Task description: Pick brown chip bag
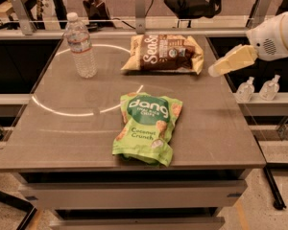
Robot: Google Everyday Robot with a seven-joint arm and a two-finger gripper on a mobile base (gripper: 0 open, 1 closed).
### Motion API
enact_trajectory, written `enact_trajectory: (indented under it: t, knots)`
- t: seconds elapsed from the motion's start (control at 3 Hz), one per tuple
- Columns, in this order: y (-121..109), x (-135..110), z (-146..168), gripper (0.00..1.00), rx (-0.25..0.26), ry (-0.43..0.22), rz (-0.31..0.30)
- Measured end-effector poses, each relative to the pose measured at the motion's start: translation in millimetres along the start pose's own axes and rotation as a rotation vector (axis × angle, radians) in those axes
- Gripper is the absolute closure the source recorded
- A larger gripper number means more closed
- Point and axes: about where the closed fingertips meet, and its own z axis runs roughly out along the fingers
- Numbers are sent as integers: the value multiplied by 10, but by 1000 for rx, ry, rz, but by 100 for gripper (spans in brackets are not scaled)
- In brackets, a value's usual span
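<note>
The brown chip bag lies flat at the back middle of the table, dark brown with tan edges and white lettering. My gripper comes in from the right on a white arm, low over the table's right edge, just right of the brown bag and apart from it. A bright green "dang Coconut Crunch" bag lies in front of the brown bag, nearer the table's front.
A clear water bottle stands upright at the back left of the table. Two small bottles stand on a shelf to the right of the table. A rail with posts runs behind the table.
</note>
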Motion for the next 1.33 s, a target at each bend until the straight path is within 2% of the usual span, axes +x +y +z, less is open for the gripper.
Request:
enact_trajectory:
  t: [0.67, 1.0, 1.33]
  knots:
    - [-29, -202, 465, 0, -16, -161, -116]
    - [-26, -272, 651, 0, 13, -173, -149]
    - [-33, -328, 860, 0, 76, -163, -151]
